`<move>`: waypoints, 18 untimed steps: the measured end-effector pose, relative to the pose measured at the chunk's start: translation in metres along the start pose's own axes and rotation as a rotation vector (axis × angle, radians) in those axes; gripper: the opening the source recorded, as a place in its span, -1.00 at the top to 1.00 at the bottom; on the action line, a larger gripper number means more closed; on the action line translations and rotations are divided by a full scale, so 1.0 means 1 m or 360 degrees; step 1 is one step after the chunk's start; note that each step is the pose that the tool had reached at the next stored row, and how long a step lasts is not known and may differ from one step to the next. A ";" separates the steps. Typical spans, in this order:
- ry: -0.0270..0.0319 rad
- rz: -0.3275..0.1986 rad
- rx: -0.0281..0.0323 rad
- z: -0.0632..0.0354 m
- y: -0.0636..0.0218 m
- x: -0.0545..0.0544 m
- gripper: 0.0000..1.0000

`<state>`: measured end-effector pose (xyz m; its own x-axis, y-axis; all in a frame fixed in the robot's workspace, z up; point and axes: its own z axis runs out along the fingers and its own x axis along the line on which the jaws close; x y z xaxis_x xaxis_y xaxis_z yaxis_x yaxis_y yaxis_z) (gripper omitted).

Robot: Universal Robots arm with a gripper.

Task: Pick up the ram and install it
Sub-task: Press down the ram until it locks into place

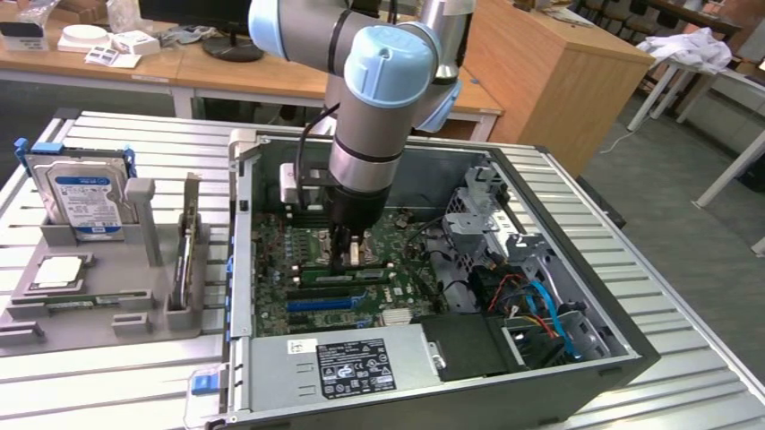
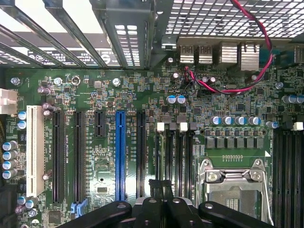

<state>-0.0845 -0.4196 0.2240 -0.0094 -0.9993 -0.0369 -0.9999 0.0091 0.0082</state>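
My gripper hangs low inside the open computer case, its tips just above the motherboard. In the wrist view the gripper is shut over the black memory slots beside the processor socket, and the thin edge of the ram shows at the fingertips. The slots look dark. What seems to be another ram, a thin stick on edge, stands in a grey holder at the exterior view's left, well apart from the gripper.
The grey tray also carries a silver blue-labelled hard drive and a square processor chip. Cables and a drive cage crowd the case's right side. A power supply sits at the case's front.
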 end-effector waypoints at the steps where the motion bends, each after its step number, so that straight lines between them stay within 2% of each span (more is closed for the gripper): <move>1: 0.00001 0.0000 0.00000 0.0000 0.0000 0.000 0.79; 18: -0.00009 0.0000 0.00001 0.0017 0.0000 0.000 0.79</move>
<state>-0.0845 -0.4196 0.2223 -0.0094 -0.9993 -0.0375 -0.9999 0.0091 0.0081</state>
